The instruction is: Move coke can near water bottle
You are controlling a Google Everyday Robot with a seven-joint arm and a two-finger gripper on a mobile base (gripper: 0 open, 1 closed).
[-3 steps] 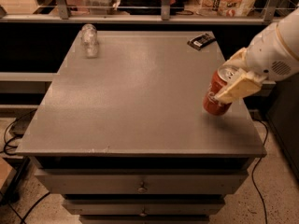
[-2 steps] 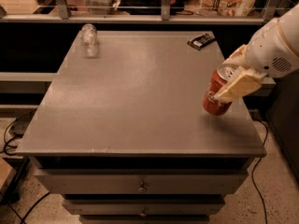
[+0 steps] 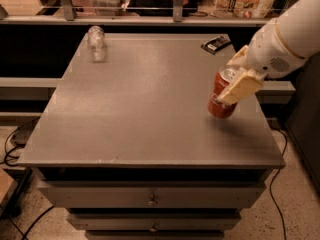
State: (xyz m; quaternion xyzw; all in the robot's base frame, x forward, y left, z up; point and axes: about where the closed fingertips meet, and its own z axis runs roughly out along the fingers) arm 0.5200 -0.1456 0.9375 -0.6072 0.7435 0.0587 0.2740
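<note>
The red coke can (image 3: 220, 101) is at the right side of the grey table (image 3: 150, 99), tilted, its silver top leaning toward the arm. My gripper (image 3: 235, 81) comes in from the right on a white arm and is shut on the can, with one cream finger (image 3: 241, 87) across its front. The can's base is held clear above the tabletop. The clear water bottle (image 3: 96, 44) stands at the far left corner of the table, well away from the can.
A flat dark packet (image 3: 216, 44) lies at the far right of the table, behind the can. A shelf with goods and a rail (image 3: 150, 11) runs behind the table. Drawers (image 3: 150, 200) sit below the front edge. Cables (image 3: 15, 144) lie on the floor at left.
The can and gripper have shifted slightly left and the can looks about as tilted as before. The bottle and packet have not moved.
</note>
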